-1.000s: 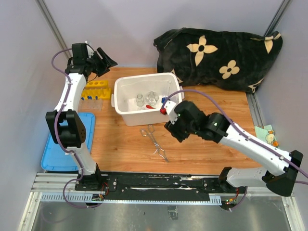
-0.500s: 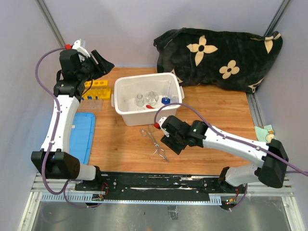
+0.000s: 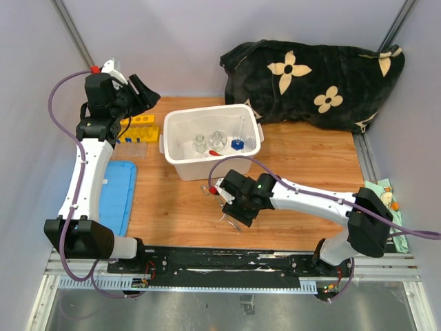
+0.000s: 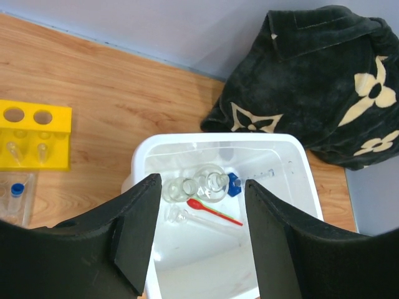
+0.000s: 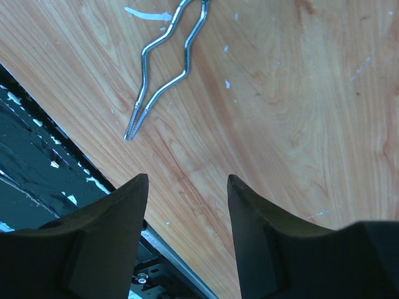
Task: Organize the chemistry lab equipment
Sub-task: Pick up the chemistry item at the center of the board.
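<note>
blanket, black with cream flowers, heaped across far right corner of wooden table, just beyond white bin. blue lid flat beside table's left edge, next to left arm.

left gripper raised over far left of table, above yellow holed tube rack, looking down into bin; jaws well apart, nothing between them. right gripper low over bare wood near front edge, jaws likewise spread wide and empty; metal tweezers flat on wood just beyond its fingertips, untouched.

inside bin: flask near middle, small clear glass jar just to its left, blue-based glass piece close against its right, thin red-orange tool lying flat in front. rack left of bin, apart from it. clear tray just in front of rack, with blue-capped tubes in it.

from above, tweezers mostly under right gripper, only ends showing. rack partly behind left arm. rack and tray cut off at edge of left wrist view. count of tubes in tray not to be told. green and orange scraps at table's right edge too small to name.
</note>
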Motion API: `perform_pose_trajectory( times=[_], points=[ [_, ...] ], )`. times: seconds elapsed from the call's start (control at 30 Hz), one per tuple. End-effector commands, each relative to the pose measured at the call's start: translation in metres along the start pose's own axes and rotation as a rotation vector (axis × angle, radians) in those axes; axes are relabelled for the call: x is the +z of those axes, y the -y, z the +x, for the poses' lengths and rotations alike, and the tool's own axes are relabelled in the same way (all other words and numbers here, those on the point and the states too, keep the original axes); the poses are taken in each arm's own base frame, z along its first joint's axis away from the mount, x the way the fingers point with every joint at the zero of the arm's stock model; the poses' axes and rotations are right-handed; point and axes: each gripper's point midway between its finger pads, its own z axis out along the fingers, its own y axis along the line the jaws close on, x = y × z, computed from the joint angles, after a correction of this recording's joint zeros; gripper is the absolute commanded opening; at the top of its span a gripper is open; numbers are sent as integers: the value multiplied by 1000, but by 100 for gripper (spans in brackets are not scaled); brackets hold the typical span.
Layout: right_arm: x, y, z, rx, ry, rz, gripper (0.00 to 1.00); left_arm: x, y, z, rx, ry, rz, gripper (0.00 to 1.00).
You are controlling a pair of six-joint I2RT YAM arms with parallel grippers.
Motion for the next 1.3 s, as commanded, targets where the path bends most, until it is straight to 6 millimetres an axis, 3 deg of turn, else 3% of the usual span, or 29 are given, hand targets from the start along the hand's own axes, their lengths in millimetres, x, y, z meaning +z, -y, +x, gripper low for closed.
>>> perform_pose_trajectory(
  times=[0.0,0.4,0.5,0.63,0.8,0.9,1.0,1.13,1.27],
  points=[
    [4,-15,-6,-73,-32,-63,54,-7,4,-7,22,22,9,61],
    [13,-28,-3,-97,-86,-130,48,-13,9,-6,30,16,30,61],
    [9,-25,-5,-68,-64,-104,47,-22,24,0,45,-3,95,59],
    [1,-14,-12,-16,10,-31,47,-51,53,10,131,15,172,57],
    [-6,-9,-19,77,78,42,49,-112,96,27,213,74,309,57],
    [-5,-10,-19,116,145,93,51,-137,100,55,196,46,374,57],
    [2,-1,-13,181,186,174,51,-149,99,101,154,-63,456,56],
    [-3,13,4,292,251,254,51,-148,93,177,117,-263,504,53],
    [0,-5,6,367,386,131,51,-136,79,227,166,-381,402,52]
  ],
)
